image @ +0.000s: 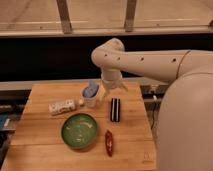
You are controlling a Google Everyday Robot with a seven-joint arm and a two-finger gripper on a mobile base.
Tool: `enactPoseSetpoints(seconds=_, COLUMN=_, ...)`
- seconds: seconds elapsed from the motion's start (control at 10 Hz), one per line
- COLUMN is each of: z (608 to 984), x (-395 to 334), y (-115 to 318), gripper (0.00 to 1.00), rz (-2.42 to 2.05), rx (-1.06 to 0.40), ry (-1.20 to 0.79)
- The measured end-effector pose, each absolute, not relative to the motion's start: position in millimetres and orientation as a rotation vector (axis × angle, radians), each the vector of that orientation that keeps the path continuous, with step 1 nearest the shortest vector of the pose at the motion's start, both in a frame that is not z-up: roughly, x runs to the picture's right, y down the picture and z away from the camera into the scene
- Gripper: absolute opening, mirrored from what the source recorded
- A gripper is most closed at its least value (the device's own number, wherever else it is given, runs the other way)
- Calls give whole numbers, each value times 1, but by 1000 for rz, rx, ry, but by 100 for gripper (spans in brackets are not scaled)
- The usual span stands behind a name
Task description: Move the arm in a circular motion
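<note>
My arm: thick cream-white segments, smooth and rounded, small dark holes along the forearm, reaching in from the right and bending down over the back of the wooden worktop. My fingers, yellowish, hang well above the height of the white cup. Green bowl nearer front.

A pale wooden butcher-block desk stands before a long dark band of wall. Above it runs a light ledge and wide windows split by grey metal uprights. The cream pincer hangs over the desk's far edge.
</note>
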State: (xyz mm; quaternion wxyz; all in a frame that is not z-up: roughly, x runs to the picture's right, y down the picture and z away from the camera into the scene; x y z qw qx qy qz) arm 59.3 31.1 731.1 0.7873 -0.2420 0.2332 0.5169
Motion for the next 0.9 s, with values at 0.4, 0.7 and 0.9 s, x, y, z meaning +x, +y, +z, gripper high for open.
enactPoseSetpoints(seconds=0.4, z=774, x=136, y=-13, gripper=80, rz=1270, rx=-493, ry=574)
enactPoseSetpoints(seconds=0.7, z=801, x=141, y=-52, gripper=80, rz=1280, rx=-475, ry=582)
enactPoseSetpoints(seconds=0.9, z=811, x=112, y=-73, gripper=80, rz=1237, rx=-492, ry=543)
